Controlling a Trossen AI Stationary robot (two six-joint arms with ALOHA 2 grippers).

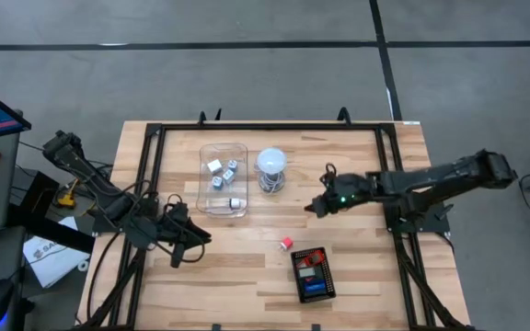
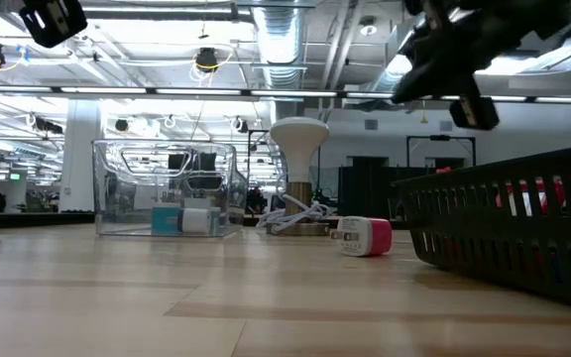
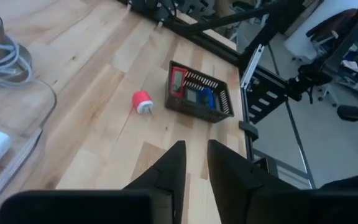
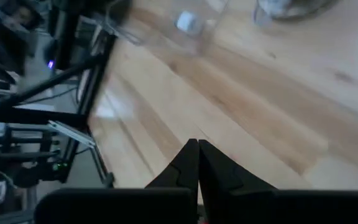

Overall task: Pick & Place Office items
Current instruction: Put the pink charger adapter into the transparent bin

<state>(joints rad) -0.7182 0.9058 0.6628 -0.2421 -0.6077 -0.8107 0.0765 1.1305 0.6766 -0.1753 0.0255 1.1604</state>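
A small red-and-white piece (image 1: 286, 244) (image 2: 367, 237) (image 3: 143, 102) lies on the wooden table between both arms. Red and blue pieces (image 1: 313, 273) lie in the black tray (image 1: 296, 278) (image 3: 197, 112). White little blocks (image 1: 223, 170) and one more (image 1: 236, 201) sit in the clear box (image 1: 206, 188) (image 2: 117, 188). My left gripper (image 1: 187, 243) (image 3: 194, 155) hovers near the table's left side, narrowly open and empty. My right gripper (image 1: 313, 207) (image 4: 197, 146) hangs above the table right of the box, shut and empty.
A white mushroom-shaped lamp (image 1: 271, 164) (image 2: 298, 144) with a coiled cord stands right of the clear box. The black frame rails (image 1: 150, 156) run along the table's left, far and right edges. Bare wood lies between the red piece and the near edge.
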